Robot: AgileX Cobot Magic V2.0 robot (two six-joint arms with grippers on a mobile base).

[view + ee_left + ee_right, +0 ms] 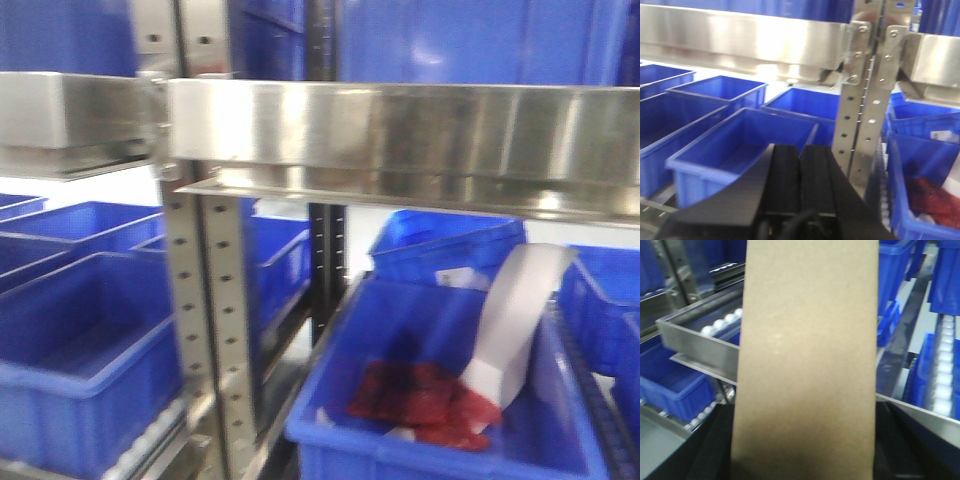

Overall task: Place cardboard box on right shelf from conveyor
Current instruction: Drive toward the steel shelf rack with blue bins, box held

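Your right tool (802, 467) is clamped on the cardboard box (807, 360). In the right wrist view, the plain tan face fills the middle of the frame. It stands up from between the dark tool parts at the two bottom corners, and its top edge runs out of frame.

Behind the box is the right shelf (700, 347). Its steel rail crosses at an angle, with a row of white rollers (722, 322) just behind it and a blue bin (675, 390) on the tier below. The box is in front of that rail, and I can't tell whether it touches it.

On your left tool (800, 185), the two black fingers (782, 180) sit pressed together with nothing between them. The tool points at a long blue tub (740, 145) under the steel rail.

In the front view, the broad shiny front rail (400, 130) spans the upper frame. A perforated post (205, 320) drops below it, with blue bins (90, 330) on both sides. In the near right-hand bin (330, 430), red items (420, 400) lie on the bottom. A white strip (520, 310) rises from them toward the far wall.
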